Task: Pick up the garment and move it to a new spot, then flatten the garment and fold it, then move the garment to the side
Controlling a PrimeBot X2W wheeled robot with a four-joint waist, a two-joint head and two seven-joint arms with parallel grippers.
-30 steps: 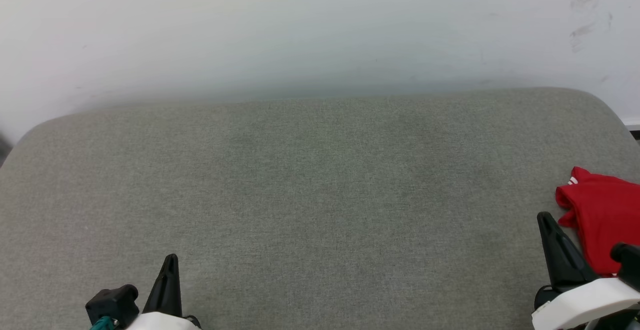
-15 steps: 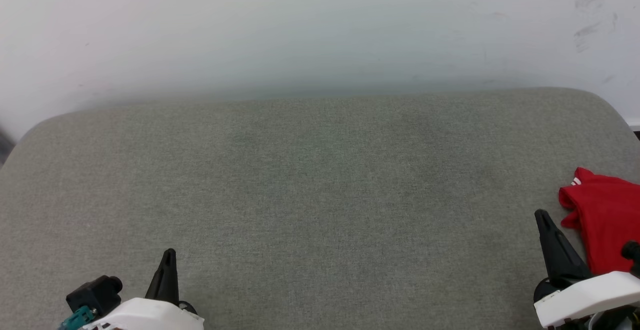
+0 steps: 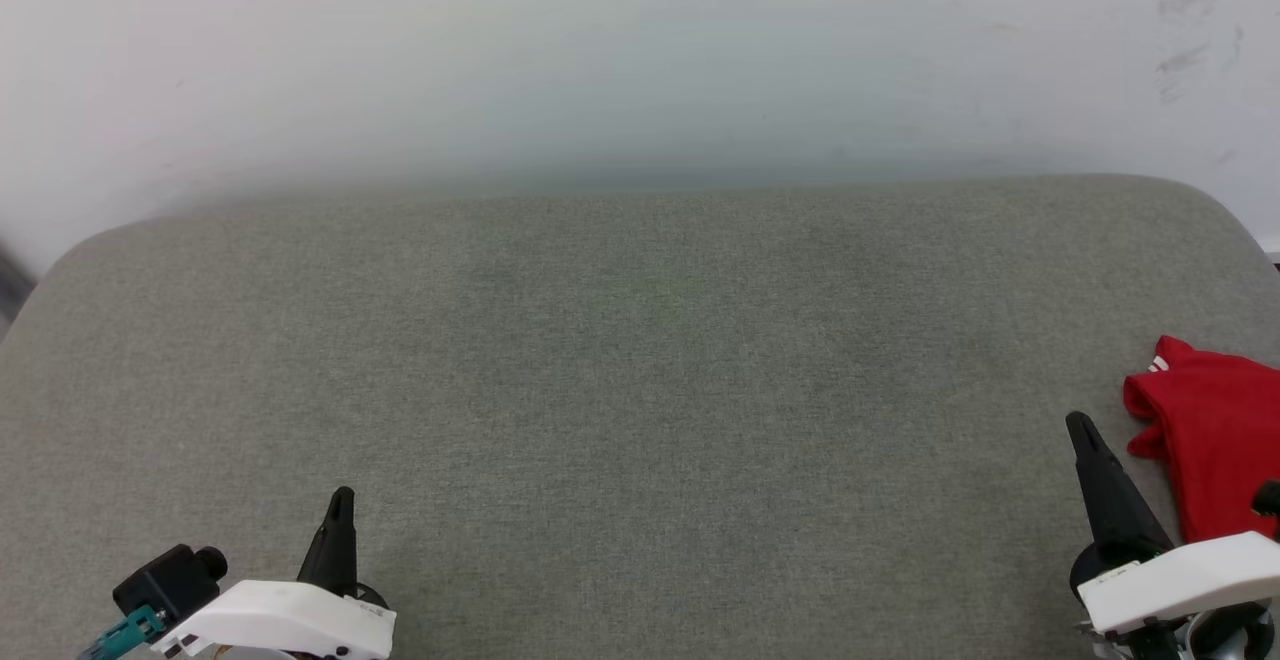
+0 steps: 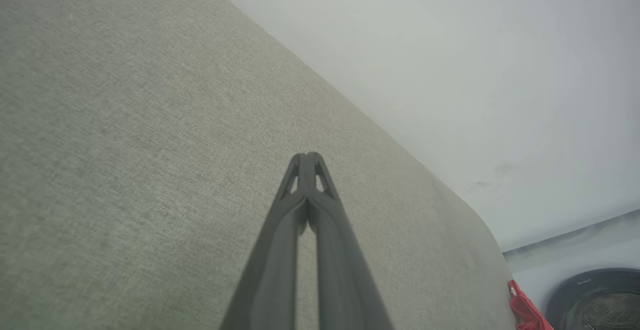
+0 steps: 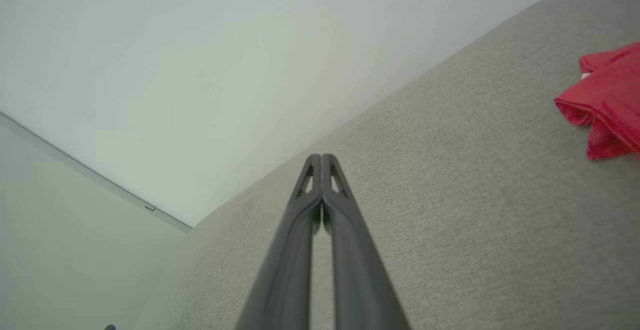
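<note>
The garment [image 3: 1215, 450], a bunched red jersey with a small white mark, lies at the right edge of the grey cushioned surface [image 3: 640, 370]; part of it runs out of the head view. It also appears at the right of the right wrist view as the garment [image 5: 607, 102] and as a red scrap, the garment [image 4: 525, 310], low in the left wrist view. My right gripper [image 3: 1082, 430] is shut and empty, just left of the jersey. At the lower left my left gripper [image 3: 341, 500] is shut and empty, far from the jersey.
A pale wall [image 3: 640, 60] rises behind the cushioned surface, scuffed at the upper right. A dark round object [image 4: 600, 300] sits on the floor beyond the surface's end in the left wrist view.
Both arms have moved slightly higher in the head view. The jersey appears a little further right and lower, in step with a small camera shift.
</note>
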